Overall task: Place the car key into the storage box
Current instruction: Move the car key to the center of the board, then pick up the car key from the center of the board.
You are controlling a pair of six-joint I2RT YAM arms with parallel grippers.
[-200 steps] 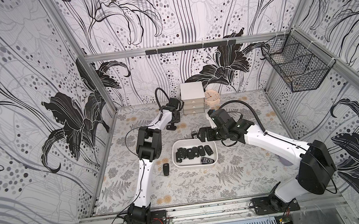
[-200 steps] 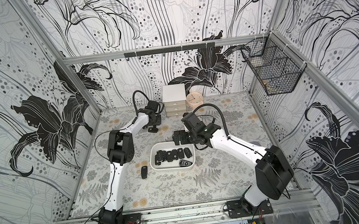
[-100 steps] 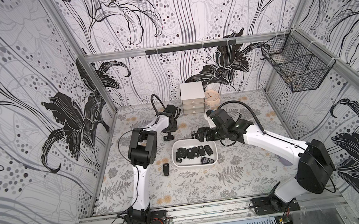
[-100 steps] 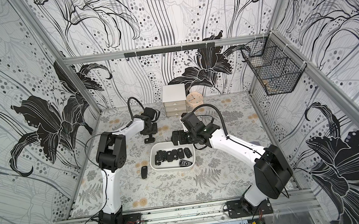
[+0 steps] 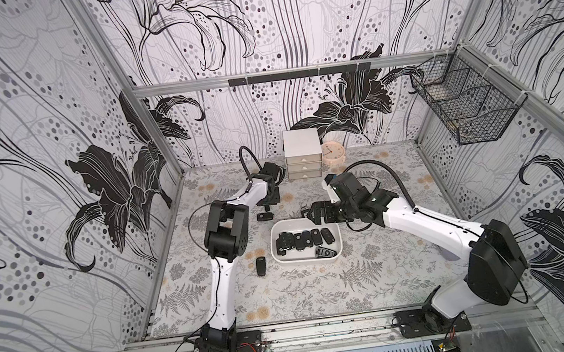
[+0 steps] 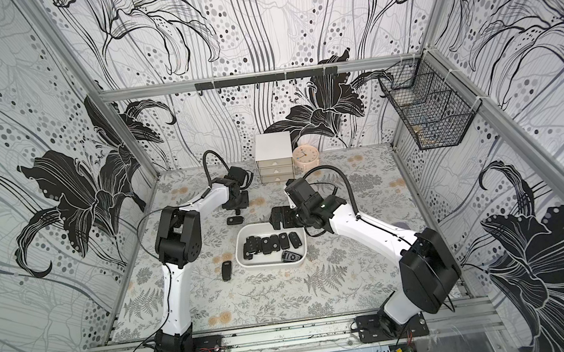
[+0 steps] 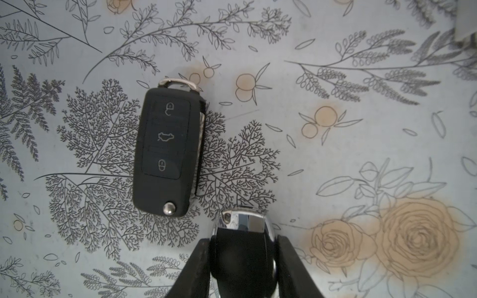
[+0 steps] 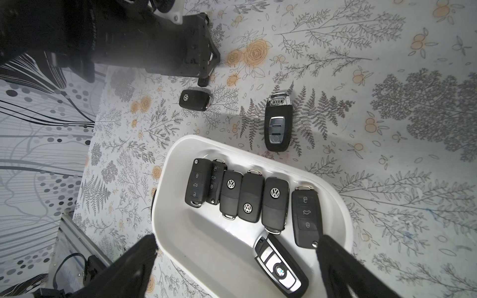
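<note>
The left gripper [image 7: 242, 247] had the car key [image 7: 241, 223] clamped between its fingers [image 7: 196, 265], chrome end protruding, over the floral worktop [image 5: 323, 288] beyond the far left corner of the storage box [image 5: 337, 228] and outside it. A black flip key fob [image 7: 166, 149] lay flat on the worktop just beside the clamped key. The right gripper [image 8: 237, 245] hung over the box, its fingers [image 8: 139, 258] spread wide and empty. Inside the box six black fobs [image 8: 249, 198] lay in a row, a BMW fob [image 8: 280, 268] beside them. An Audi fob [image 8: 278, 121] and another black fob [image 5: 261, 267] lay on the worktop outside the box.
</note>
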